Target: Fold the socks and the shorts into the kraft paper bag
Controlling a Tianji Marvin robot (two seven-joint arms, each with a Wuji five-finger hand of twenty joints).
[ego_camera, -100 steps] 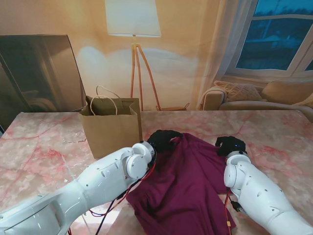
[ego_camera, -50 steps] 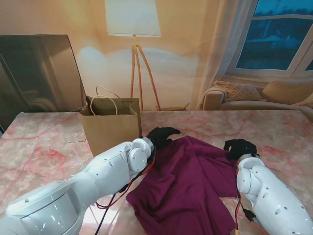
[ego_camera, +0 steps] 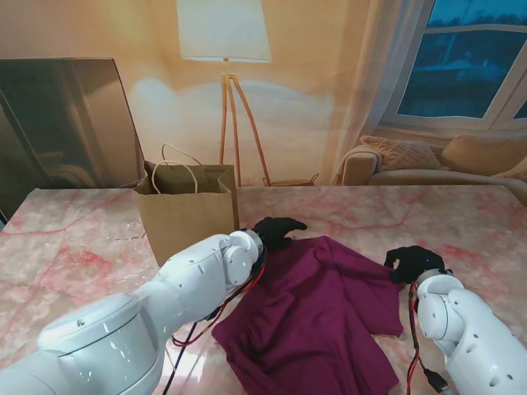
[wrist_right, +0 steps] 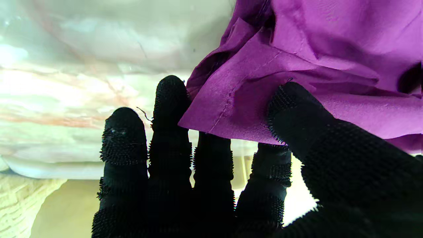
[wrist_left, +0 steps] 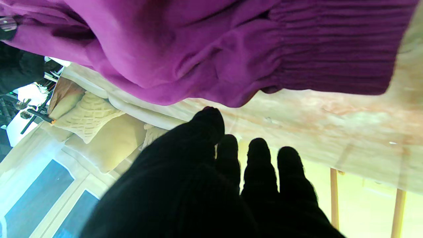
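Shorts (ego_camera: 317, 317) spread between both hands, long axis toward me. Right hand (ego_camera: 416, 263) pinching the right hem; left hand (ego_camera: 276, 230) released, beside the waistband.

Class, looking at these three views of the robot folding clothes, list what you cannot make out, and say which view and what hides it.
- Socks: seen in no view.
- Inside of the paper bag: stand view, hidden by its front wall.
- Near edge of the shorts: stand view, cut off by the bottom edge.
- Right hand's grip on the shorts: right wrist view, the cloth hides two fingertips.
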